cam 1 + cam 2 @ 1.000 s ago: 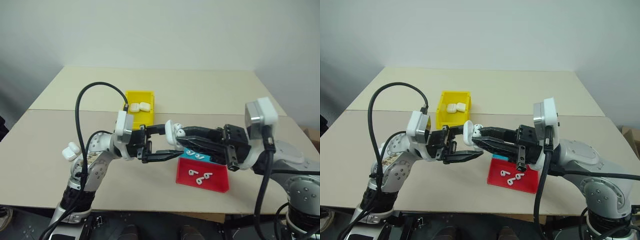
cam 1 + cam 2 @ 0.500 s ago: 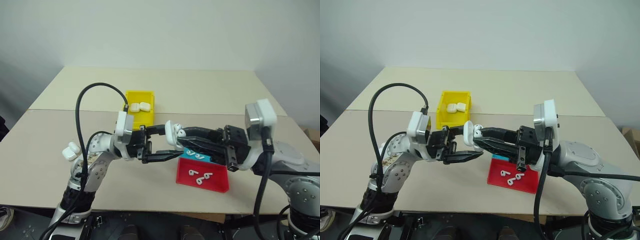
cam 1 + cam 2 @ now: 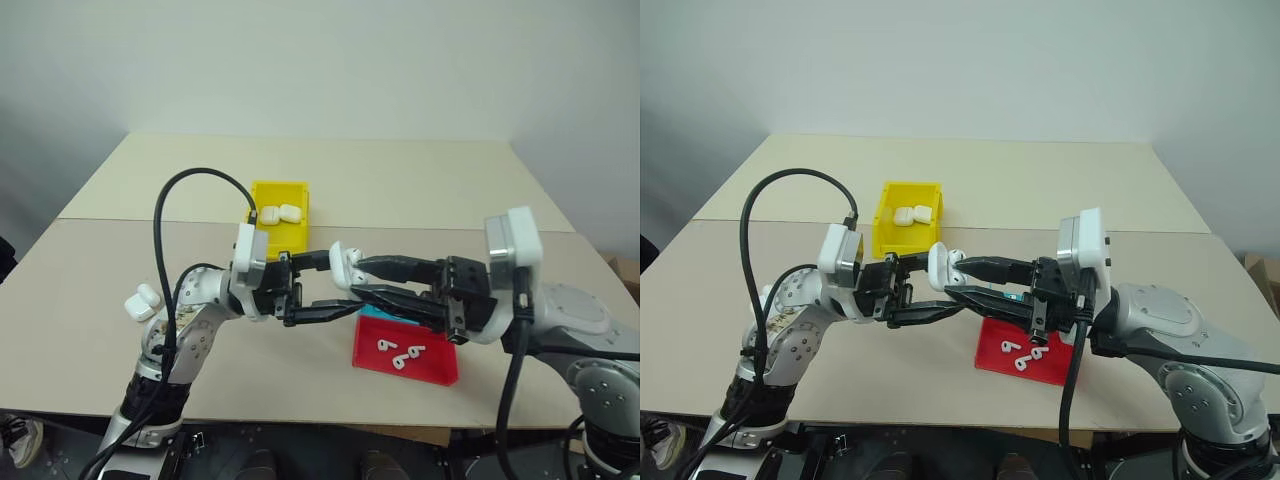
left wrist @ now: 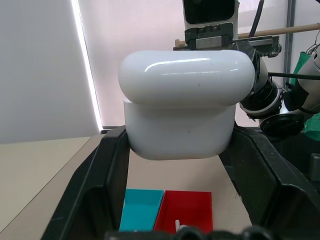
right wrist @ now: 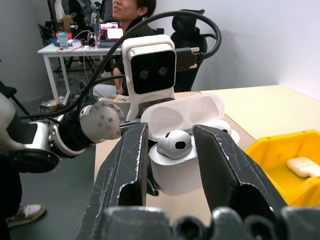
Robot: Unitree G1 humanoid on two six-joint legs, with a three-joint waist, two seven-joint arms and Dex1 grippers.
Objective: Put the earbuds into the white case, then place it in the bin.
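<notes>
The white case [image 3: 343, 262] hangs above the table with its lid open, and my left gripper [image 4: 181, 134] is shut on its body. One of the earbuds [image 5: 174, 144] sits in the case under the raised lid. My right gripper [image 5: 172, 131] is open, one finger on each side of that earbud with a small gap to it. It reaches in from the right and meets the left gripper [image 3: 342, 284] head-on. The yellow bin [image 3: 278, 185] stands behind the left arm with two white cases [image 3: 280, 213] inside.
A red tray [image 3: 432, 370] with loose earbuds [image 3: 398, 352] lies below my right gripper, joined to a blue tray [image 3: 383, 311]. Another white case [image 3: 142, 300] rests at the table's left. A person [image 5: 131, 12] sits at a desk in the background.
The right gripper's fingers have spread apart around the earbud, which stays in the case, and its wrist has rolled a little. The left gripper and the case have kept still.
</notes>
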